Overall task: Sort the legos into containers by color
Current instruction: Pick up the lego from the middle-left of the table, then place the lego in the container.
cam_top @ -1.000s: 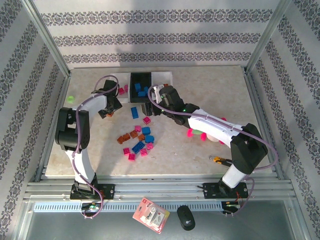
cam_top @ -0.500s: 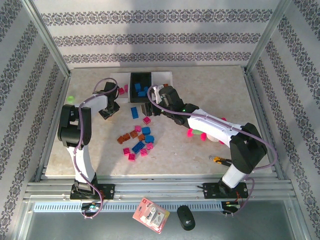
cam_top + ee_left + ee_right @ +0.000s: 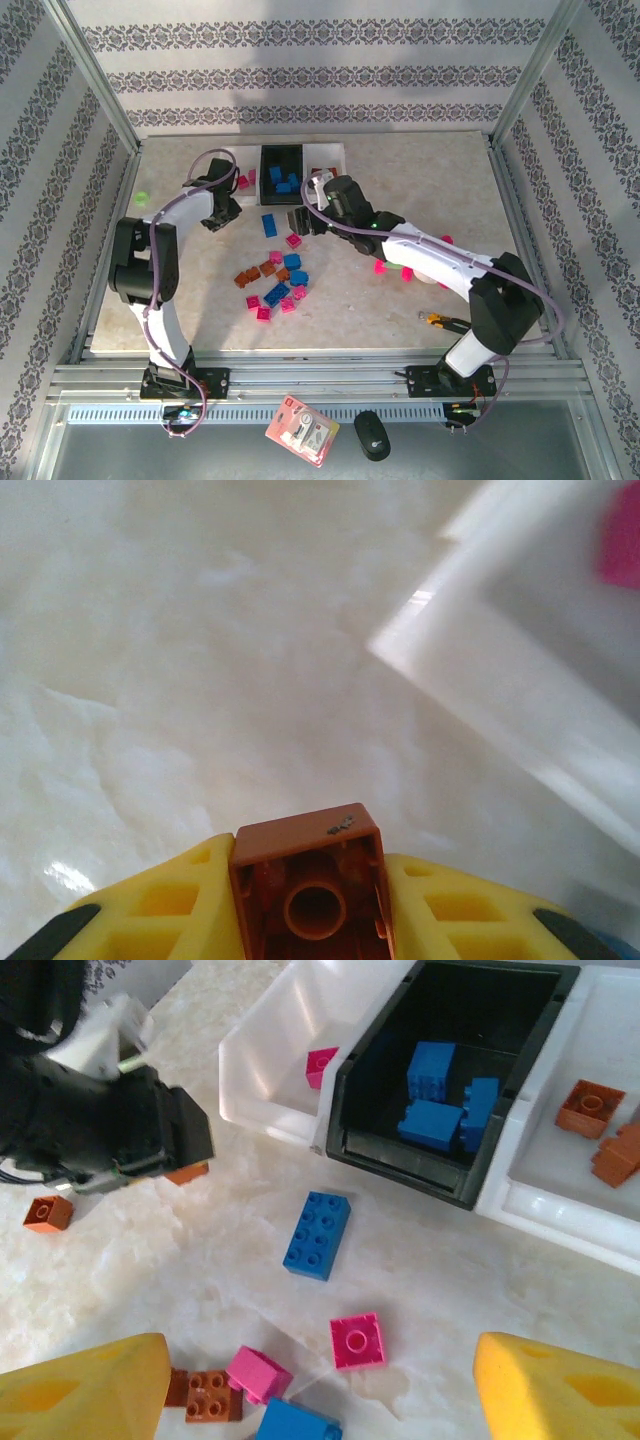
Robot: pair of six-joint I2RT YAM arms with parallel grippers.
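Left arm point(image 3: 190, 205) beside white bin point(image 3: 265, 1060), legos point(image 3: 270, 268) scattered mid-table, right tabletop point(image 3: 430, 190) open

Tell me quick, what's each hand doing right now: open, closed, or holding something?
Left hand: closed on an orange-brown lego.
Right hand: open, nothing between its fingers.

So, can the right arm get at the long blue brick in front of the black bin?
Probably yes. The right gripper hangs open near the blue brick, which lies flat and apart from others; the left gripper, holding a brown brick, is to one side.
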